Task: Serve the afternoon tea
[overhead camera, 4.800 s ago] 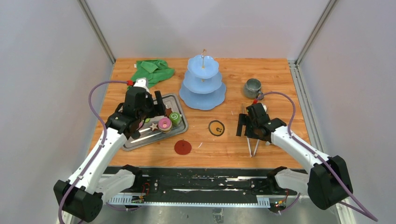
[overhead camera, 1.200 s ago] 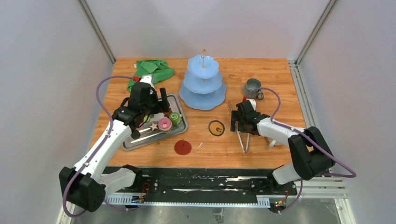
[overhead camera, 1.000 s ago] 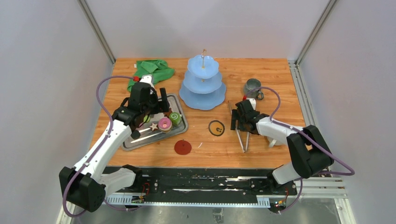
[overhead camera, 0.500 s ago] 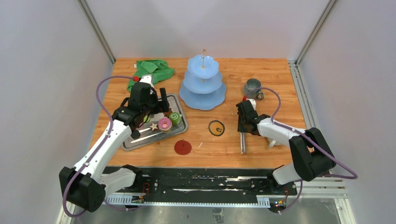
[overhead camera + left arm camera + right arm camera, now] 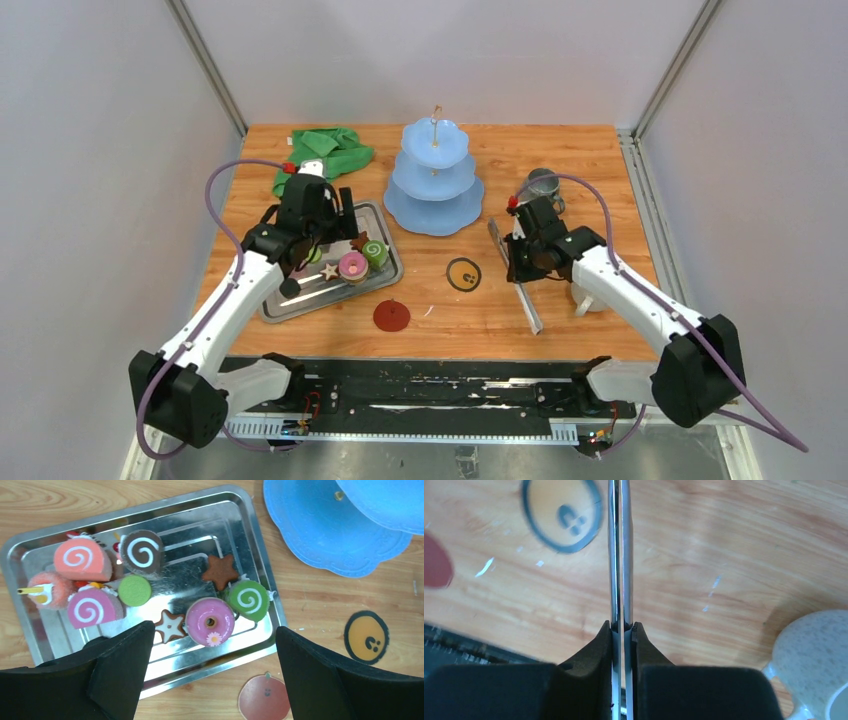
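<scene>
Table point(image 5: 590, 160): wood, visible grain, smooth, low sheen
Tray point(image 5: 200, 530): polished metal, mirror-like, reflecting the sweets on it
Tongs point(image 5: 619, 555): bright glossy metal
Cloth point(image 5: 325, 150): green fabric, matt, creased
Tiered stand point(image 5: 435, 215): blue, smooth, matt
White mug point(image 5: 819, 650): speckled, ceramic-looking
Salmon swirl roll point(image 5: 82, 560): matt, soft-looking
Orange cake point(image 5: 45, 590): rough, sponge-like
</scene>
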Action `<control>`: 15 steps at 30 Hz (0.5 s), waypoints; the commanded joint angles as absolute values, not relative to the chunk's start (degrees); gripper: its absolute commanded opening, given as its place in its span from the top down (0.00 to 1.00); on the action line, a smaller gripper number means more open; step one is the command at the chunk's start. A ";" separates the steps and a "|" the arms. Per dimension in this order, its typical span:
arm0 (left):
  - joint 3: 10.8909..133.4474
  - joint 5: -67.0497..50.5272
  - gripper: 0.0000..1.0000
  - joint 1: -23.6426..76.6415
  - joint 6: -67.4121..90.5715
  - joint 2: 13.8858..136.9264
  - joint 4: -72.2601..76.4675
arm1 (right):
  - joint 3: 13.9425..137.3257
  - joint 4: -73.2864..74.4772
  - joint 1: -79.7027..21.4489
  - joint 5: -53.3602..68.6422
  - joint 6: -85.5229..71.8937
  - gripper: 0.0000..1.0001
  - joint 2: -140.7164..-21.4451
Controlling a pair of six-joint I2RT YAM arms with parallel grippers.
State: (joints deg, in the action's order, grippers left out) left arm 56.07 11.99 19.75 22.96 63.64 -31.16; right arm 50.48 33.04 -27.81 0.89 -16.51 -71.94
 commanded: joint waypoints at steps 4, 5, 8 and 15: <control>60.01 17.07 0.05 17.64 24.26 65.33 -35.26 | 60.42 52.92 -38.22 11.23 -7.71 0.92 -71.86; 59.98 16.37 0.04 16.73 24.54 65.55 -35.44 | 61.98 53.55 -39.96 11.21 -7.31 0.90 -72.42; 59.70 14.65 0.04 13.95 25.02 65.91 -35.82 | 66.41 52.97 -43.76 10.64 -6.57 0.84 -74.92; 58.26 10.90 0.04 9.51 25.49 64.58 -36.48 | 76.94 47.34 -46.74 8.88 -6.10 0.75 -84.04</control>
